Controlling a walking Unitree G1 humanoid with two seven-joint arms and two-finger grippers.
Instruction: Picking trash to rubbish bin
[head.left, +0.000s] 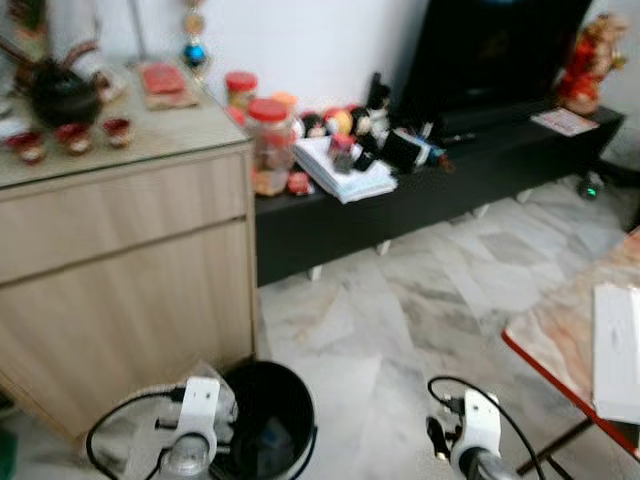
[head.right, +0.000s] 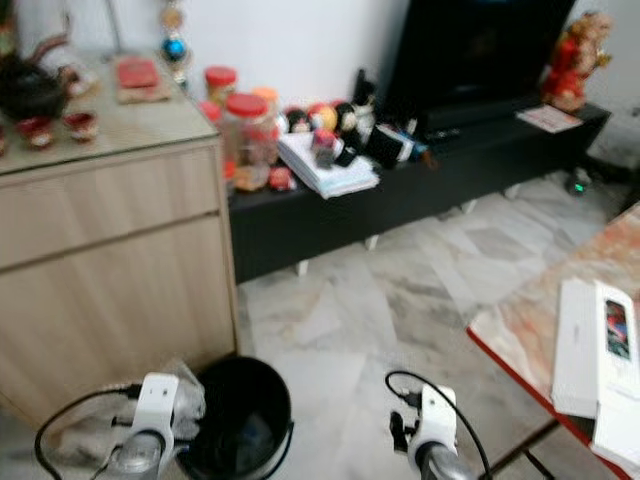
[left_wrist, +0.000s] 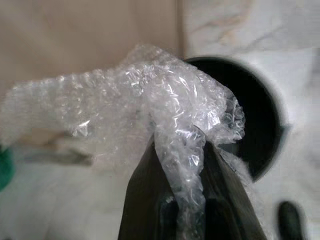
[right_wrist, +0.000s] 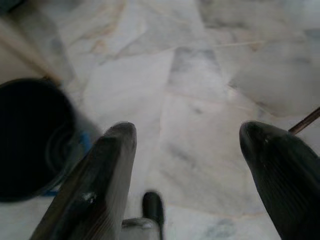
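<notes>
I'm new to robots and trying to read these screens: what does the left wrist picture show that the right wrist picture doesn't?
Left wrist view: a crumpled wad of bubble wrap pinched between the left gripper's black fingers, with a wooden cabinet behind. Right wrist view: the right gripper spread open with nothing between its fingers, over bare floor. Both: the black rubbish bin and the pale marble floor.

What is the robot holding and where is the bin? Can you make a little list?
Left gripper: shut on bubble wrap, just beside the bin's rim
Right gripper: open, holding nothing, over the marble floor
Bin: black, round, on the floor next to the wooden cabinet
Step left: drop the bubble wrap into the bin
</notes>
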